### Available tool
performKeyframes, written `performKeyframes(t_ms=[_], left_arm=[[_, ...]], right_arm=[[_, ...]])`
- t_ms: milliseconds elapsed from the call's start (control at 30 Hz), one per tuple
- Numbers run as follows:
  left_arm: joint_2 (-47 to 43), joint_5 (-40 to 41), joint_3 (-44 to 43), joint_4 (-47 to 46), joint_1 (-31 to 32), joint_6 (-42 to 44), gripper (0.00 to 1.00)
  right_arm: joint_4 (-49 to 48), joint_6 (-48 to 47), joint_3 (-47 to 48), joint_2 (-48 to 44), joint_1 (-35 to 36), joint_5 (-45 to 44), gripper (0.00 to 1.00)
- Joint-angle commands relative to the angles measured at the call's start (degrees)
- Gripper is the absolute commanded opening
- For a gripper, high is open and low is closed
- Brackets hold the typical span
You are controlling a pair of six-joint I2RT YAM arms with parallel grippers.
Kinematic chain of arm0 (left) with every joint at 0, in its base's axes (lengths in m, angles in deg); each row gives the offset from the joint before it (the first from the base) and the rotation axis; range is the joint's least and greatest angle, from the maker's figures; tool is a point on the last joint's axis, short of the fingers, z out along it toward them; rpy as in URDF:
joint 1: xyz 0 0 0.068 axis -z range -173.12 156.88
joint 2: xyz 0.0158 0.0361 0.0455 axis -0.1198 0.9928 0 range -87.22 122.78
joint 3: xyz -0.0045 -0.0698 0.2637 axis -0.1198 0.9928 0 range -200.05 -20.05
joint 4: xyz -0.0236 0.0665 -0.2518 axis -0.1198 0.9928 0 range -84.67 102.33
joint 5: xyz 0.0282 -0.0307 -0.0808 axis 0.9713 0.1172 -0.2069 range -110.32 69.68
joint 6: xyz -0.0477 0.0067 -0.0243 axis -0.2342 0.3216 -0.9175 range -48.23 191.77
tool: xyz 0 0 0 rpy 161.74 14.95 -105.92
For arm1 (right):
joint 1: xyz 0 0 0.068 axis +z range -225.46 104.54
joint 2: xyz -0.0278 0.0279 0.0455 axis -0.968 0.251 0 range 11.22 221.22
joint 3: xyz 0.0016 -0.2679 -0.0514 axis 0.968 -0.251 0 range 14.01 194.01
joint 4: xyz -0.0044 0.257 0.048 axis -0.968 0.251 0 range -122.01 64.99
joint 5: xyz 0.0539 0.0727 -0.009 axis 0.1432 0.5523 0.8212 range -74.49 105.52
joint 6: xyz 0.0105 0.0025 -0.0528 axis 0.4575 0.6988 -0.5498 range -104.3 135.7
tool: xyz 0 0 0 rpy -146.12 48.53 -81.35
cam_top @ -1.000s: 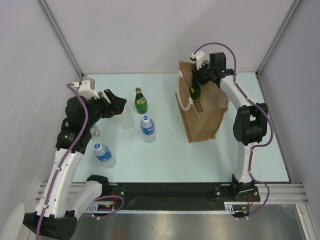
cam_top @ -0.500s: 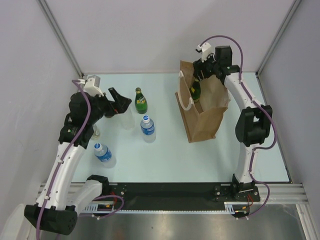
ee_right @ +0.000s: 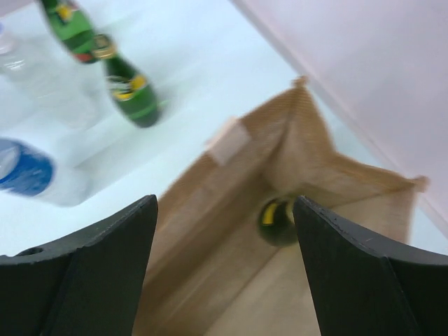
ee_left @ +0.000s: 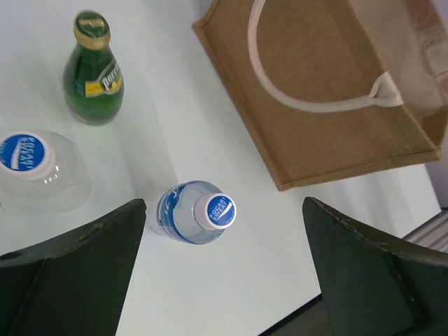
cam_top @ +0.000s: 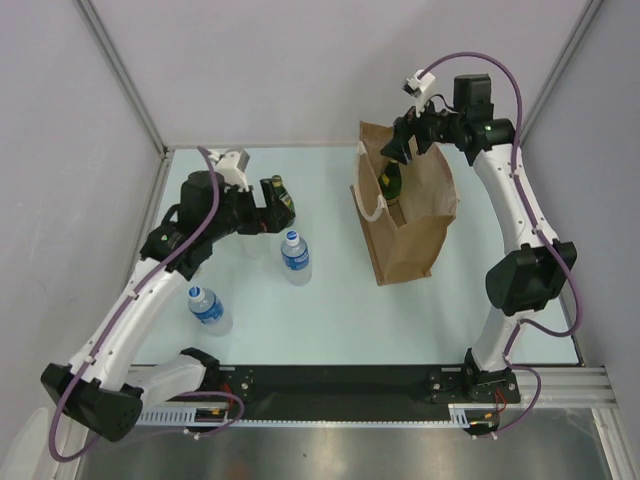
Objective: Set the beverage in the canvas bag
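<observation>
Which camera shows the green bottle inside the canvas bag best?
Top external: the green glass bottle stands sharp in the mouth of the tan canvas bag. Right wrist looks down on it, blurred. Left wrist shows only the bag's outside.

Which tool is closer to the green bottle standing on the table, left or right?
Left. The left tool hovers right by that green bottle, while the right tool is far off, above the canvas bag.

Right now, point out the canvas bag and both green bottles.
canvas bag [cam_top: 412,248], top view, side wall.
bagged green bottle [ee_right: 278,220], right wrist view, its top.
other green bottle [ee_left: 94,87], left wrist view, body.
</observation>
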State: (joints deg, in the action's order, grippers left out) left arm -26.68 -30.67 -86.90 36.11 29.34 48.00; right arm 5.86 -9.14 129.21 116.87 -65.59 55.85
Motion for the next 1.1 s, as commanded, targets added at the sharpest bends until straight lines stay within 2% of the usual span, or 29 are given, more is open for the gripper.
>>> performKeyframes(t_ms=[0, 233, 367, 467, 567, 600, 733, 800, 1067], left_arm=[[4.06, 9.71, -4.34, 6.29, 4.69, 2.24, 0.98], [10.39, 18.42, -7.94, 12.28, 10.58, 1.62, 0.89], [13.73, 18.70, -10.31, 13.51, 12.34, 1.53, 0.87], [13.65, 20.36, -11.20, 13.60, 13.14, 1.10, 0.87], [10.93, 24.04, -11.29, 13.51, 13.23, -0.22, 0.91], [10.05, 25.02, -11.29, 13.25, 13.14, -0.40, 0.93], [7.50, 28.89, -11.55, 13.42, 13.05, -1.28, 0.96], [6.79, 30.73, -11.81, 13.95, 12.88, -2.15, 0.98], [0.56, 35.22, -8.92, 14.22, 11.12, -8.13, 1.00]], right_arm=[[6.78, -2.75, -1.63, -4.48, 0.50, 8.78, 0.84], [10.99, -8.37, -9.46, -9.49, 2.60, 12.84, 0.86], [15.21, -14.77, -10.69, -10.55, 5.06, 15.03, 0.86], [20.65, -21.10, -10.70, -10.72, 7.87, 18.10, 0.86], [25.23, -31.29, -11.13, -10.81, 10.78, 20.13, 0.87], [26.46, -37.33, -11.83, -10.81, 12.96, 21.26, 0.87], [26.04, -43.78, -13.42, -9.59, 18.07, 21.54, 0.87], [24.98, -44.16, -13.16, -7.48, 20.01, 20.49, 0.89], [13.91, -35.73, -10.26, -0.71, 26.34, 16.18, 0.90]])
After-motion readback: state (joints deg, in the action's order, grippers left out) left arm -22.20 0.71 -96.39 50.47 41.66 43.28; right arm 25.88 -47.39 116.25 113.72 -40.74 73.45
